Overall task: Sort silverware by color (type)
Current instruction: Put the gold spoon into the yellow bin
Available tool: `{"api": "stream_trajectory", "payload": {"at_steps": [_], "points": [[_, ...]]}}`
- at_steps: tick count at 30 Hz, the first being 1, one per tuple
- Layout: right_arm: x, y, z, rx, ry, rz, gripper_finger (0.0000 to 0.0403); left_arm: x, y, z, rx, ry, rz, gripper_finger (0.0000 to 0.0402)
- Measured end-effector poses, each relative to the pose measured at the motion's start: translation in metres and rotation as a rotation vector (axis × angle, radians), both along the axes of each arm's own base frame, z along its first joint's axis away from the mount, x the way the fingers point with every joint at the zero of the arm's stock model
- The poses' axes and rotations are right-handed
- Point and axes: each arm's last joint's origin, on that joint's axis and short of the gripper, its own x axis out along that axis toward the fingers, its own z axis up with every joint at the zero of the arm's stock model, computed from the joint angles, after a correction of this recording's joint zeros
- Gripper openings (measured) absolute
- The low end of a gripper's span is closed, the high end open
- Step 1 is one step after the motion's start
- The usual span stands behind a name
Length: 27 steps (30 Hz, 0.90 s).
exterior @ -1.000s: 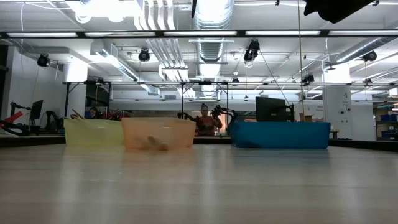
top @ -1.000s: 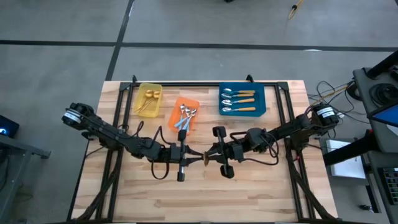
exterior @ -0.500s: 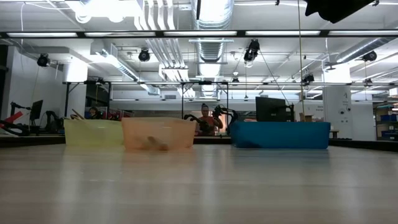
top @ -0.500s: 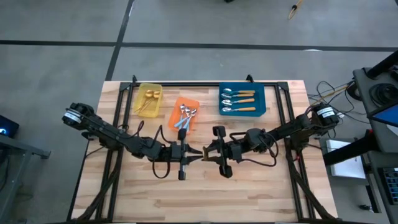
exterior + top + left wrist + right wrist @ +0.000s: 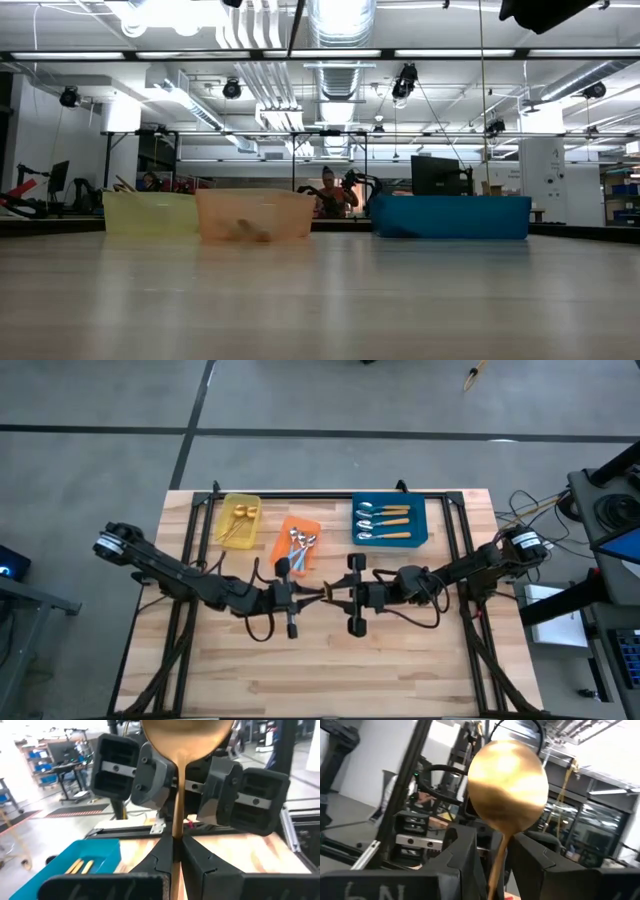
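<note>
A thin all-gold spoon (image 5: 325, 596) is held up above the table's middle, between my two grippers, which face each other. In the left wrist view its bowl (image 5: 185, 735) is uppermost and its handle runs down into my left gripper (image 5: 176, 845), which is shut on it. My right gripper (image 5: 497, 865) is open. Its fingers (image 5: 156, 780) stand on either side of the handle below the bowl (image 5: 507, 785). From above, the left gripper (image 5: 313, 597) and the right gripper (image 5: 337, 597) are almost tip to tip. My left gripper pinches the gold spoon's handle (image 5: 176, 827) between its two fingers, which lie across it and come level from the table's left. The spoon is lifted clear of the table, and its bowl is above the fingers.
Three bins stand at the table's far side. The yellow bin (image 5: 228, 510) holds gold spoons. In the orange bin (image 5: 305, 523) lie blue-handled spoons, and in the blue bin (image 5: 418, 520) orange-handled ones. Bare wood lies on the near half. A person shows in the room beyond the table.
Both grippers have moved a little toward the table's far edge, with the gold spoon staying between them.
</note>
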Motion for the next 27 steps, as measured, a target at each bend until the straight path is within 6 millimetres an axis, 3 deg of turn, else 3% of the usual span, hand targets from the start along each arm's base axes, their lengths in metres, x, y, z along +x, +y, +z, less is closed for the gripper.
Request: {"api": "stream_trajectory", "payload": {"at_steps": [16,27], "points": [[0.001,-0.007,-0.003,0.054,0.045,-0.254,0.0105,-0.018,0.012,-0.001,0.022,0.153,0.182,0.0002],[-0.001,-0.008,0.001,0.061,0.033,-0.266,0.0105,-0.051,0.036,0.021,0.092,0.241,0.382,0.0002]]}}
